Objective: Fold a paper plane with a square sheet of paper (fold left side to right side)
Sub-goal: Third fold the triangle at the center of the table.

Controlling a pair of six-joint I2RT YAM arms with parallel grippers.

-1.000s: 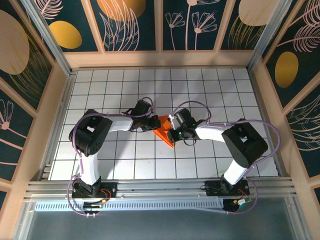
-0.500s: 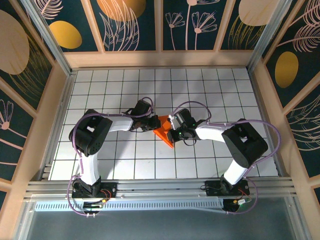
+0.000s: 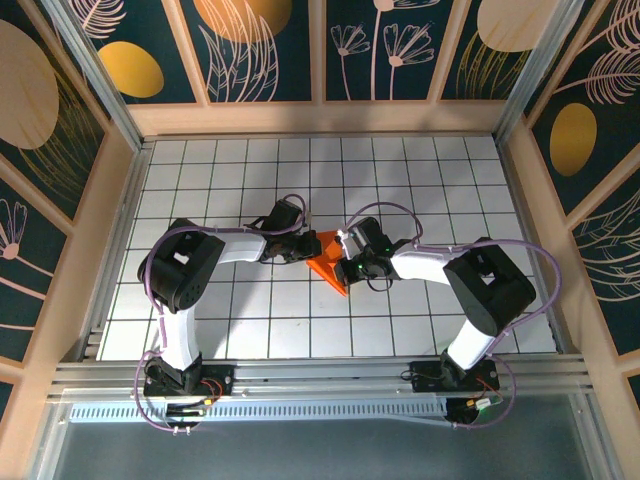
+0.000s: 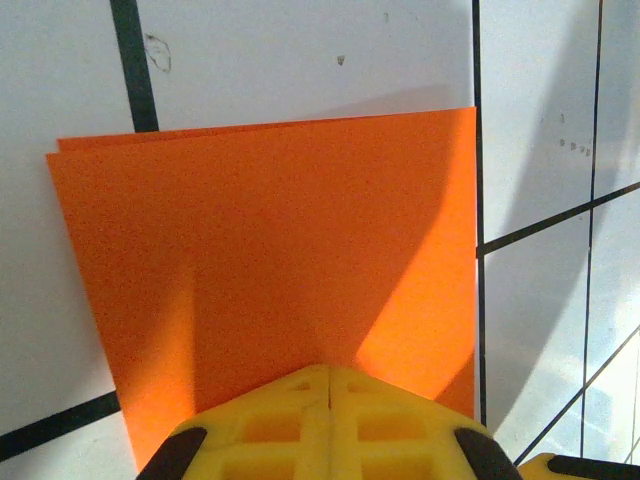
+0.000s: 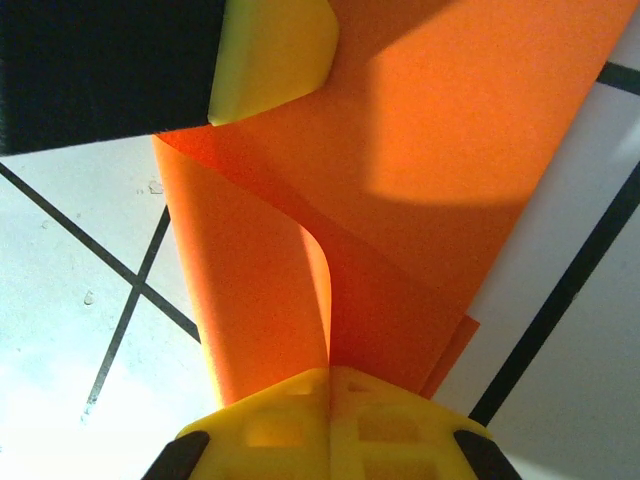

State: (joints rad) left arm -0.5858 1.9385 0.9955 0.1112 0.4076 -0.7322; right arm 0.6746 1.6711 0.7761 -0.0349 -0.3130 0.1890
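Now, your left tool [image 4: 328, 378] closed tight, tips on the folded square sheet of paper [image 4: 280, 250] at mid counter [image 4: 300, 60], your right tool [image 5: 330, 380] pinching its curled-up layer, purple cables [image 3: 384, 207] looping over both arms.

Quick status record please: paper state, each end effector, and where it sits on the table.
paper: square sheet of paper, orange, folded over, two layers showing at one edge
location: middle of the table, between both arms
left end effector: shut, tips over a flat part of the paper; grip unclear
right end effector: shut, pinching a raised curl of the paper
fold: not flattened yet
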